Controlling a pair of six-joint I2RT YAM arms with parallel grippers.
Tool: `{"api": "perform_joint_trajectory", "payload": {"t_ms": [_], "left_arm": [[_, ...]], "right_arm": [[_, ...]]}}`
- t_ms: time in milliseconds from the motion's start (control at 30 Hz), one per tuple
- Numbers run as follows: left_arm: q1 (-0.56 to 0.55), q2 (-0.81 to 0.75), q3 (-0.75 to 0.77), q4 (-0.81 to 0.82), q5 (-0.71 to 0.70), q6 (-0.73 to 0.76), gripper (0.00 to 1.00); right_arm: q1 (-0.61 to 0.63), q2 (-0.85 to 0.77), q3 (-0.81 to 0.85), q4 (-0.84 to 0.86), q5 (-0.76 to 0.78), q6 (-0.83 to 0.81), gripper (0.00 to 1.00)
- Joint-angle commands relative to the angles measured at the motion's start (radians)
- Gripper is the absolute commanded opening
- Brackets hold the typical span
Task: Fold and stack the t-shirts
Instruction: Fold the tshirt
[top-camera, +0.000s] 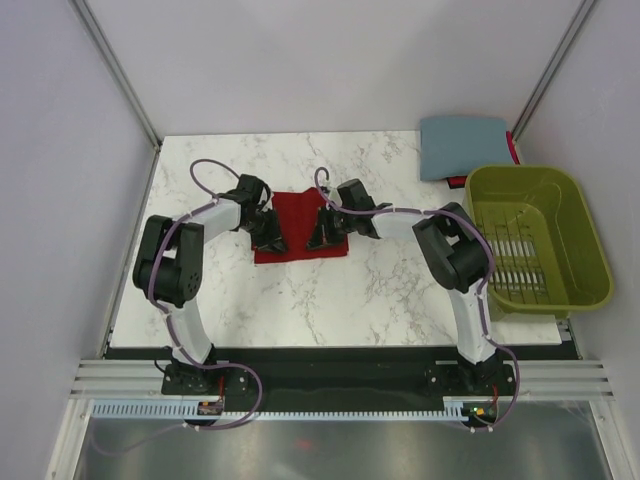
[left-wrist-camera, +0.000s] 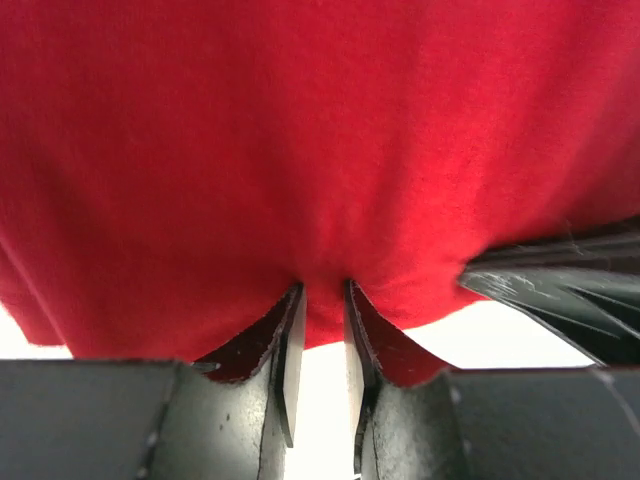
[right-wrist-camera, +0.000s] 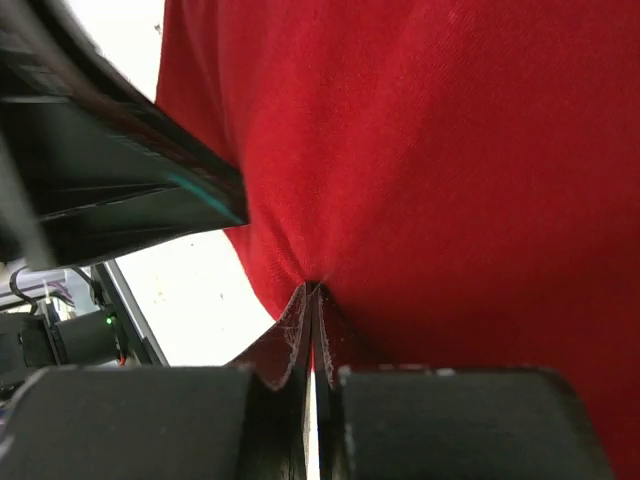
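Note:
The dark red t-shirt (top-camera: 301, 212) lies folded into a small rectangle on the marble table, mid-left. My left gripper (top-camera: 269, 240) is at its left edge, and in the left wrist view the jaws (left-wrist-camera: 322, 290) stand narrowly apart with the red cloth (left-wrist-camera: 300, 130) beneath their tips. At the shirt's right edge my right gripper (top-camera: 325, 235) is shut tight on a pucker of the red cloth (right-wrist-camera: 450, 150), seen close in the right wrist view (right-wrist-camera: 313, 288). The slate blue-grey t-shirt (top-camera: 462, 147) lies folded at the back right corner.
An olive-green slatted basket (top-camera: 590, 262) stands at the table's right edge, just in front of the blue-grey shirt. White walls close in the back and both sides. Each wrist view shows the other gripper's dark finger (left-wrist-camera: 560, 285) (right-wrist-camera: 110, 180) close by.

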Motion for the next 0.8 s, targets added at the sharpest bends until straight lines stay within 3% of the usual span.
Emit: {"api": "perform_joint_trajectory", "payload": {"t_ms": [0,233,467,633,767], "left_arm": [[0.006,-0.011,-0.01,0.071,-0.004,-0.024,0.29],[0.006,-0.093,0.044,0.012,-0.098,-0.004,0.3],[-0.052,-0.058,0.119,0.032,0.005,-0.034,0.31],[-0.121,-0.021,0.022,0.092,-0.045,-0.061,0.31],[-0.115,0.025,-0.022,0.097,-0.116,-0.074,0.31]], "right_arm": [[-0.001,-0.087,-0.025,-0.079,0.058,-0.043,0.06],[-0.022,-0.271,-0.09,-0.174,0.196,-0.089,0.2],[-0.027,-0.201,-0.088,-0.187,0.21,-0.115,0.2],[-0.031,-0.169,-0.145,-0.19,0.27,-0.132,0.19],[-0.04,-0.277,-0.179,-0.222,0.319,-0.137,0.24]]}}
